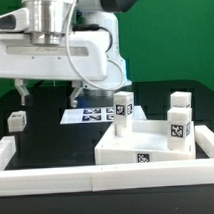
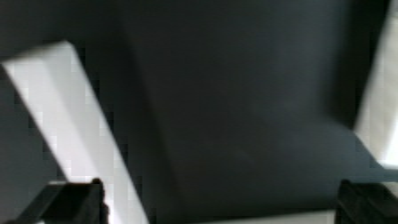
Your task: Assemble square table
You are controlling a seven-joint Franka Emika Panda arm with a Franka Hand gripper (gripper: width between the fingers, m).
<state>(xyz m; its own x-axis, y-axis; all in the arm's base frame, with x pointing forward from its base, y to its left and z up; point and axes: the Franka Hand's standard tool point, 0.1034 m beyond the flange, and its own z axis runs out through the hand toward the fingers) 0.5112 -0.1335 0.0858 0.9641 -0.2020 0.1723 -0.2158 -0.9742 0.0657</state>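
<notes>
I count three leg blocks standing on the square table — one leg lies apart. Fingers apart, empty.

One white square tabletop slab lies on the table. Four white tagged leg blocks show: three at the slab and one apart (toward the exterior view's left). One marker board. One gripper, two fingers.

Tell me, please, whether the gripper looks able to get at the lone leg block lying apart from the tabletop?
Probably yes: the leg block lies alone on bare table, nothing above it, and the gripper hangs open nearby.
</notes>
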